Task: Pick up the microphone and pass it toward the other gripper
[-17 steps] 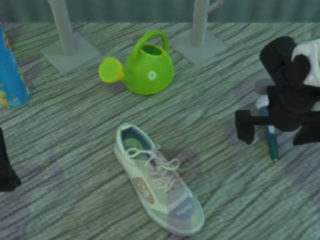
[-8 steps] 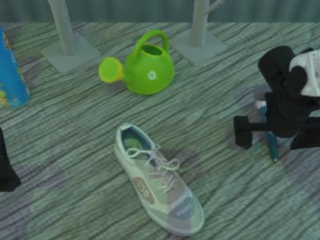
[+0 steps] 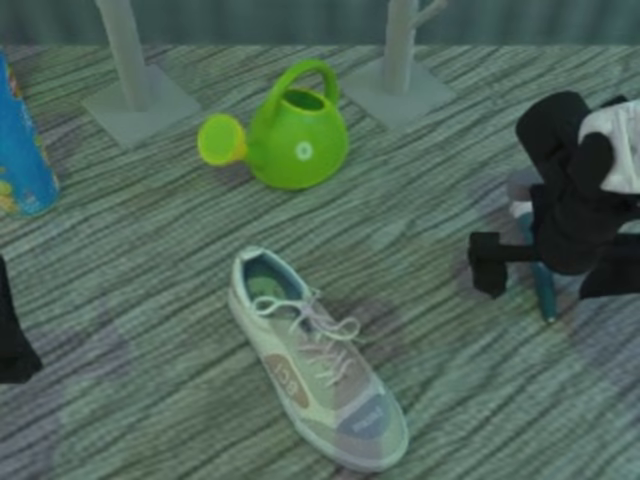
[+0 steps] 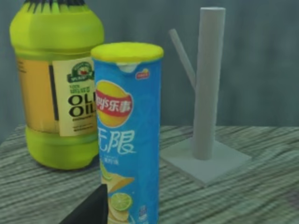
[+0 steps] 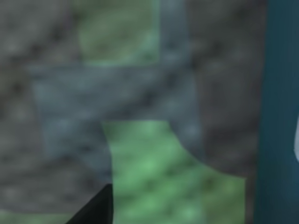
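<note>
**Grey-green streaked tabletop, right claw straddling the microphone**

Woven-looking grey and green streaks cover the table (image 3: 150, 240), with darker purplish patches here and there. Nearest the camera's lower edge lies a pale sneaker (image 3: 318, 358), toe toward the lower right, its side patch bearing marks too small to read. At the left edge a black shape is my left gripper (image 3: 12, 335), parked low beside the table's left side; I cannot tell whether its fingers are apart or together.

On the right, my right gripper (image 3: 548, 272) hangs low over the microphone (image 3: 545, 290), its two black fingers spread wide, one on either side of the dark-teal handle and touching neither side that I can see. The microphone lies flat on the table, its handle end pointing toward the lower edge and its pale head mostly hidden under the arm. The right wrist view shows the teal handle (image 5: 280, 112) close up against blurred tabletop.

Farther back sits a bright green watering can (image 3: 290, 130) with a yellow spout, between two grey post stands (image 3: 135, 95) on square bases. At far left stands a blue chip canister (image 4: 127, 135) with a yellow lid, a red-and-yellow logo and Chinese characters; behind it a yellow oil bottle (image 4: 56, 88) whose label reads "OLI OIL". A dull grey wall closes the back.
</note>
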You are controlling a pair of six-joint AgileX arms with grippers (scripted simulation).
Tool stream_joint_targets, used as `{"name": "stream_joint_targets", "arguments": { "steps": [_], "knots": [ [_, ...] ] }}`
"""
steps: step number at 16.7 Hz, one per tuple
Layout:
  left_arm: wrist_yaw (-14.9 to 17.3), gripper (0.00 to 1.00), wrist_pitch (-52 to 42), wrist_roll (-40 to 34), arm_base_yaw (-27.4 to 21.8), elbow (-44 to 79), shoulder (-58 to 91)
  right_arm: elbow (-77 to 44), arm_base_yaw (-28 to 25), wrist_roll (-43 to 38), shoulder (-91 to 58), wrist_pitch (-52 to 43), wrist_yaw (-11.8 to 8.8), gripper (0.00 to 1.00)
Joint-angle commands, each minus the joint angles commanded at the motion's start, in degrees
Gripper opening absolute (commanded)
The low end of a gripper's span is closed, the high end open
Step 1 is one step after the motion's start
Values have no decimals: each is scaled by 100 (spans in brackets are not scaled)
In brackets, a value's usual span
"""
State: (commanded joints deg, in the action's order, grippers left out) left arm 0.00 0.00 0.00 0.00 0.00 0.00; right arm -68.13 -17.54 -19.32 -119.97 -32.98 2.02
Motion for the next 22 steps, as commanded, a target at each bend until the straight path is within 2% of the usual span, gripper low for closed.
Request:
{"name": "stream_joint_targets", "arguments": {
  "steps": [5,6,13,14,16,19,22],
  "knots": [
    [0,100,0,0,0,0,0,0,0,0,0,0,0,2],
    [0,100,0,0,0,0,0,0,0,0,0,0,0,0],
    [0,100,0,0,0,0,0,0,0,0,0,0,0,0],
    [0,100,0,0,0,0,0,-143,-10,59,352,-156,99,0],
    [0,100,0,0,0,0,0,-129,-14,78,361,-88,70,0],
    [0,100,0,0,0,0,0,-17,-27,203,448,442,-144,0],
    [0,100,0,0,0,0,0,230,-20,415,648,1463,-529,0]
  ]
}}
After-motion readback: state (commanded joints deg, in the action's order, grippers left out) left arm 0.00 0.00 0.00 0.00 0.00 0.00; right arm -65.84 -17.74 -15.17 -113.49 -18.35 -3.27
